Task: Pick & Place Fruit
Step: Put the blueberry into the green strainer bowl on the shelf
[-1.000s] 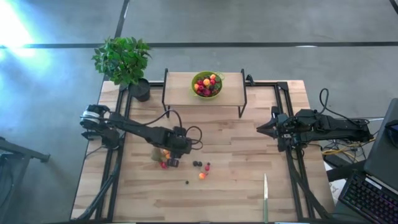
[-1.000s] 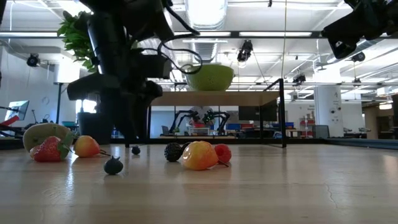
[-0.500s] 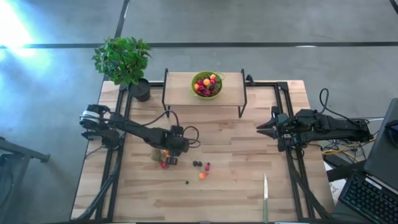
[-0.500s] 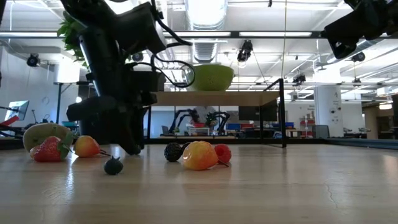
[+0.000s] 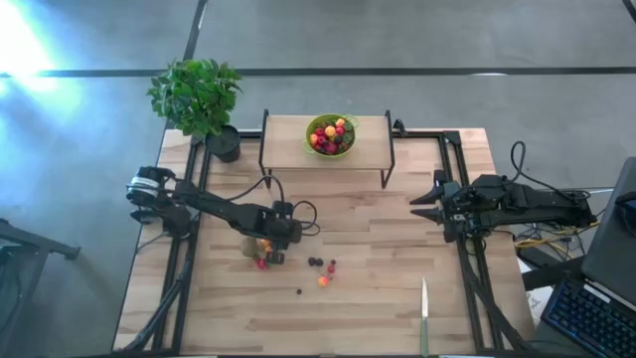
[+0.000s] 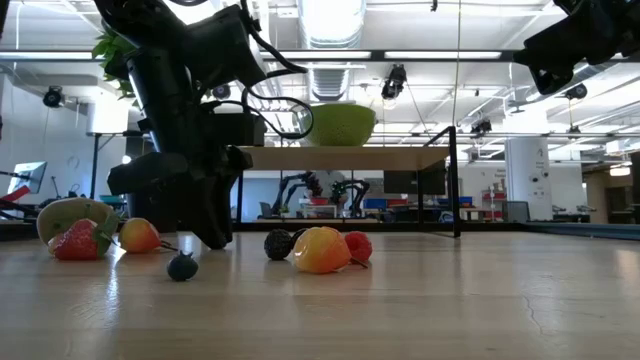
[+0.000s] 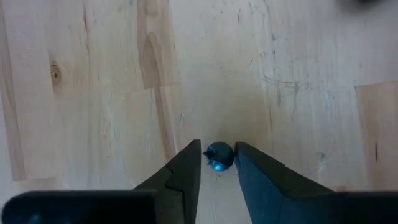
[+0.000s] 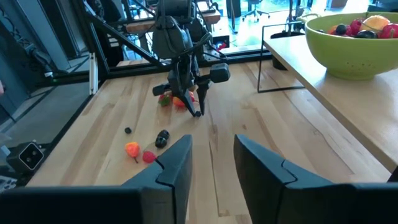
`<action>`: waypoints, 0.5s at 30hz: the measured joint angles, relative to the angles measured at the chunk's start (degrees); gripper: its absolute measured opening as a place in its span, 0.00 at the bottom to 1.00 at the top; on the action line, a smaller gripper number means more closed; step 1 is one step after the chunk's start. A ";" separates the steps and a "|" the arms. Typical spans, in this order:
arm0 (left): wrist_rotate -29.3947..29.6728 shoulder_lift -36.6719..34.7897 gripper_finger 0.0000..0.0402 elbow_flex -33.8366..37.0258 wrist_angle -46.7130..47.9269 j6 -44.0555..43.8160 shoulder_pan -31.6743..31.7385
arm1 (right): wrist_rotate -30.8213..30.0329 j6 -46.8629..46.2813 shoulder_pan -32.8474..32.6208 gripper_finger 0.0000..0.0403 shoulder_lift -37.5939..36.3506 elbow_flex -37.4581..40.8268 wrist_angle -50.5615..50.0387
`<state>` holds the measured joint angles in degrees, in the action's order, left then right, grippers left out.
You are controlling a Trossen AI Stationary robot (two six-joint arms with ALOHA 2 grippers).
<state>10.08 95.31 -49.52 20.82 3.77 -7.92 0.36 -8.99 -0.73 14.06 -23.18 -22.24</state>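
Note:
My left gripper is down at the table in the middle left, its fingers on a tiny dark blue berry. Beside it lie a brown kiwi, a strawberry and an orange fruit. Toward the right lie a blackberry, a yellow-orange fruit and a raspberry, with another dark berry nearer. All rest on the tabletop. My right gripper is open and empty, raised at the table's right side. My left gripper pinches the tiny dark berry's two sides between its two fingers, only at their free ends. The fingers come from above, slanting down. The berry sits at the tabletop; whether it is lifted I cannot tell.
A lime-green bowl holding several fruits stands on a raised wooden shelf at the far middle. A potted plant stands at the far left corner. A knife lies near the front right edge.
My left gripper has gone down and tipped toward the table, onto the tiny dark berry that lay free just below it a second ago. The other fruits have kept their places.

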 joint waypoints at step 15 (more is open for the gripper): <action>-0.43 0.07 0.16 0.02 0.09 0.02 -0.02 | 0.00 0.00 0.00 0.39 0.00 0.00 0.00</action>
<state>9.65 95.37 -49.49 20.91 3.79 -7.95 0.36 -8.99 -0.73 14.06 -23.18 -22.24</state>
